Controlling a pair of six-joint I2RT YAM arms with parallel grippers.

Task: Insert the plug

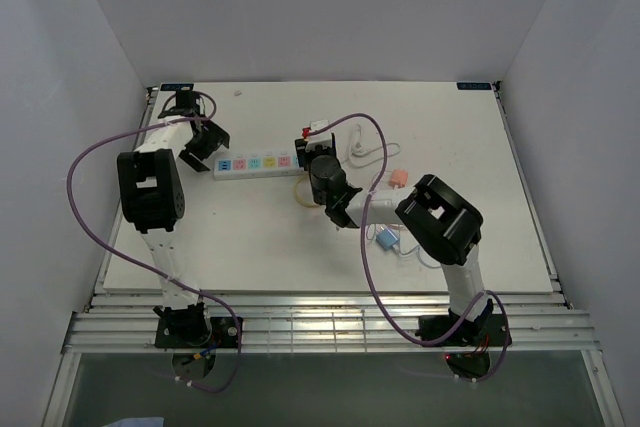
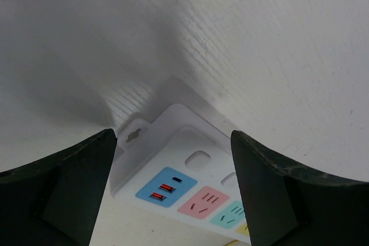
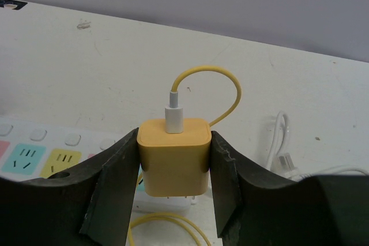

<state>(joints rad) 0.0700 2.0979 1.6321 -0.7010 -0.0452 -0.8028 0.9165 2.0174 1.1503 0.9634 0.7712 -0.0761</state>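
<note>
Plug (image 3: 173, 148) clamped square in right gripper (image 3: 174, 177) just over power strip (image 3: 34, 154) for straight push-in; left gripper (image 2: 173, 197) spread wide over power strip's end, likely to brace.

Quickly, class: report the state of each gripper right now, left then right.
Left gripper: open, empty, over the power strip.
Right gripper: shut on the yellow charger.

One power strip (image 1: 255, 164); three chargers: yellow charger (image 3: 173, 154), pink charger (image 1: 398, 178), blue charger (image 1: 387, 239).
</note>
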